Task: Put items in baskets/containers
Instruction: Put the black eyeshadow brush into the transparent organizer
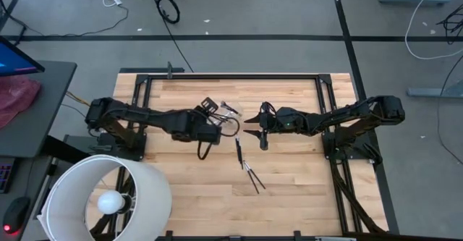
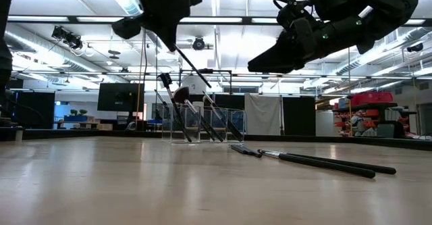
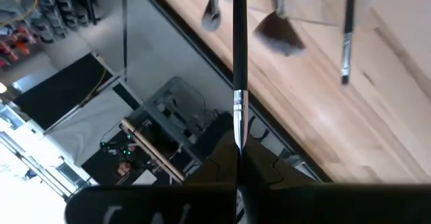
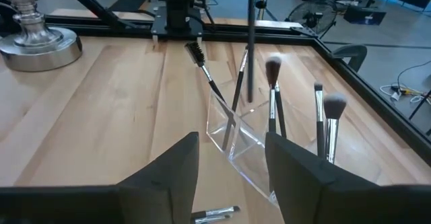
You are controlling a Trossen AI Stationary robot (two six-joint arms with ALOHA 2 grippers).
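A clear plastic cup [image 4: 232, 135] stands mid-table on its base, also seen in the low view [image 2: 202, 123], with several slim brushes [image 4: 273, 96] leaning in it, bristles up. My left gripper [image 3: 237, 158] hangs above the cup [image 1: 230, 116], shut on one dark brush [image 2: 192, 64] that slants down toward it. My right gripper [image 4: 232, 173] is open just right of the cup, its fingers short of it and touching nothing. Two loose brushes [image 1: 249, 170] lie flat on the wood nearer the front edge. My left gripper pinches the brush between its two fingers at the tapered end just past the silver ferrule [image 3: 237, 138]. The dark handle [image 3: 239, 35] runs straight on beyond the fingers. The brush is lifted clear, slanting down, its free end [image 4: 249, 97] over the cup's mouth.
A big white lampshade [image 1: 108, 197] fills the near left corner, and its metal base [image 4: 37, 46] shows in the right wrist view. A black frame [image 1: 231, 76] rims the table. Bare wood lies along the front edge [image 1: 289, 212].
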